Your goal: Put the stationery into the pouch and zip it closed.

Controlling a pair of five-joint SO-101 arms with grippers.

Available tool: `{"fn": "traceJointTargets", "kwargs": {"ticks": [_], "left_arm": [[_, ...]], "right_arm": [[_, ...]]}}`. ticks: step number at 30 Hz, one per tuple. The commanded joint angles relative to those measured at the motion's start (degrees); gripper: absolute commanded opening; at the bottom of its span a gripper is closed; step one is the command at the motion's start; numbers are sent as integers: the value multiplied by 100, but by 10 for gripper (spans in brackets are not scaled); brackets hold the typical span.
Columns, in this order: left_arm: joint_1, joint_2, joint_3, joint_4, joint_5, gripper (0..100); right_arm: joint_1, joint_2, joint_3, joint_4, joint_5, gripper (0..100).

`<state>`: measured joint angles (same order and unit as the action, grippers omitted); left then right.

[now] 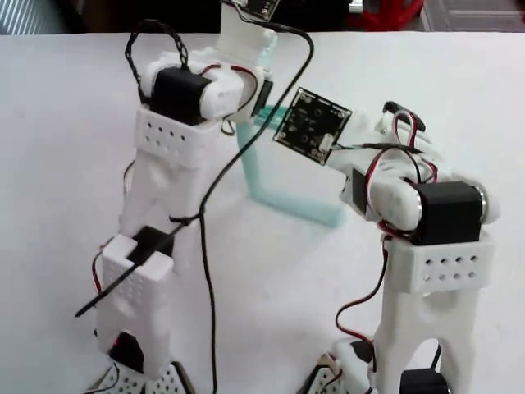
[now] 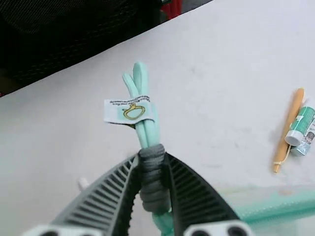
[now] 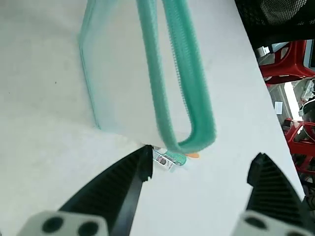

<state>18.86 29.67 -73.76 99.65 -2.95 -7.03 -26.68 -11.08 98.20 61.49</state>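
The translucent teal pouch (image 1: 283, 195) stands on the white table between my two arms. My left gripper (image 2: 151, 161) is shut on the pouch's grey pull (image 2: 151, 184), beside a teal loop (image 2: 140, 83) with a white label (image 2: 125, 110). My right gripper (image 3: 202, 162) is open above the other end of the pouch (image 3: 128, 69), close to the teal zipper band (image 3: 184, 83), with nothing between its fingers. An orange pen (image 2: 288, 130) and a glue stick (image 2: 301, 129) lie together on the table outside the pouch. They peek out from behind the pouch's end as the glue stick (image 3: 168, 159) and the pen (image 3: 193, 155).
The white table (image 1: 66, 123) has bare room all around the arms. Black mesh and red chair parts (image 3: 285, 54) stand beyond the table's far edge. Cables (image 1: 205, 246) hang along the left arm.
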Motion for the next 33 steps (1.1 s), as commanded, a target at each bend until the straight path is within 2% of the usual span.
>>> {"fn": "traceJointTargets", "kwargs": {"ticks": [1,6,10,13,15,20,25,33], "left_arm": [[22,-22,-185,18,35,27],[22,-22,-185,26,44,27],[13,-22,-185,9,44,27],[-101,-22,-185,-18,35,27],[-259,-22,-185,-26,35,27],[-629,4,-185,-26,9,27],[-866,31,-185,-26,26,27],[-910,22,-185,-105,26,27]], "right_arm": [[-40,400,-18,-286,-70,311],[-84,1077,-26,-259,-35,311],[-435,1130,18,-251,-9,310],[-593,1147,26,-22,431,302],[-576,1165,149,4,756,259],[-523,1156,835,-13,1099,49],[-690,1121,993,-13,1090,43],[-796,1138,993,-901,-440,43]]}}
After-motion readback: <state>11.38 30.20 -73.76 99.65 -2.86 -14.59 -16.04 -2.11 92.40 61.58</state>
